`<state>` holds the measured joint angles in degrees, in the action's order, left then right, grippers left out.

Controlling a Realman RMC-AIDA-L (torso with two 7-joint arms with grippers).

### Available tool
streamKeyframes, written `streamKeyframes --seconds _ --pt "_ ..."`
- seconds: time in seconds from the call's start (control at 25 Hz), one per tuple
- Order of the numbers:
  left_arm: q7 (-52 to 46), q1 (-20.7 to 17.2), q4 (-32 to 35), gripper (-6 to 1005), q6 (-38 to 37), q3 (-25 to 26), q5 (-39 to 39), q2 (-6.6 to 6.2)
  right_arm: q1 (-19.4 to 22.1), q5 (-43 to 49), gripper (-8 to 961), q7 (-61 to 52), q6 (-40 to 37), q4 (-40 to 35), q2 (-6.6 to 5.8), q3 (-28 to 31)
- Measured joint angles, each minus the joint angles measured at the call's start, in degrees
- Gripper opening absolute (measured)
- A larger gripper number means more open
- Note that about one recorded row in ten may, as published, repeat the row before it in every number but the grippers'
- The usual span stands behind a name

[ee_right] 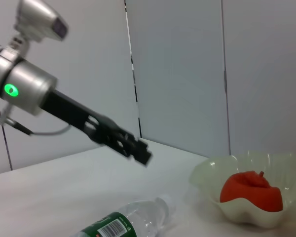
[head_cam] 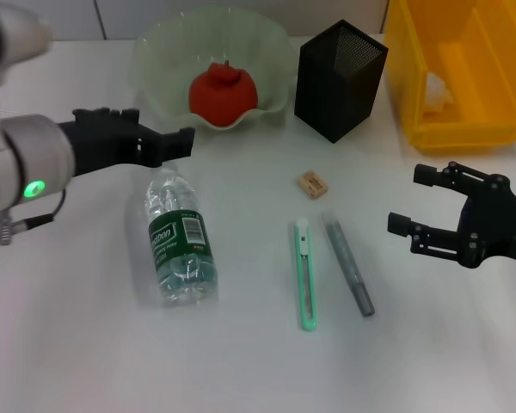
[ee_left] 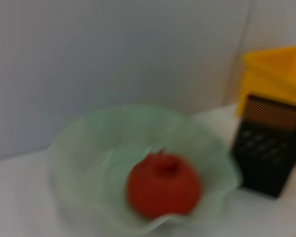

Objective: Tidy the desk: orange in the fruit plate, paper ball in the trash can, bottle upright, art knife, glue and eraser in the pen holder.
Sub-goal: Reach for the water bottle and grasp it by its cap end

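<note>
Head view: bottle (head_cam: 179, 245) lying flat left of centre, long axis front to back, cap toward the far edge. Knife (head_cam: 305, 274) and glue (head_cam: 350, 268) lying parallel, same axis; eraser (head_cam: 310, 182) just beyond. Orange (head_cam: 224, 92) sitting in plate (head_cam: 155, 64) at far edge; holder (head_cam: 339, 79) beside it; bin (head_cam: 456, 69) at far right corner. Left gripper (head_cam: 176, 144) hovering above the cap, holding nothing, opening impossible to tell. Right gripper (head_cam: 413, 200) spread wide, empty, near right edge.

Left wrist: orange (ee_left: 163, 185) resting in plate (ee_left: 89, 148).

Right wrist: bottle (ee_right: 126, 222) lying flat.
</note>
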<state>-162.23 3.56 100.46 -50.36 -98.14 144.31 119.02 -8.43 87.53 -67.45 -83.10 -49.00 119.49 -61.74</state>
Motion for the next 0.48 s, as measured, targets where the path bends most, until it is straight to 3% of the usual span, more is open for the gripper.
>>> streamKeyframes --seconds 0.12,0.48 --pt "-8.6 5.4 -6.8 806 0.8 -0.6 8.4 0.19 0.0 0.0 810 0.2 0.0 0.1 0.03 0.0" --pt "-5.6 15.1 -25.2 806 3.7 4.2 -0.3 0.1 0.6 -0.1 810 0.1 -1.4 0.2 0.05 1.8"
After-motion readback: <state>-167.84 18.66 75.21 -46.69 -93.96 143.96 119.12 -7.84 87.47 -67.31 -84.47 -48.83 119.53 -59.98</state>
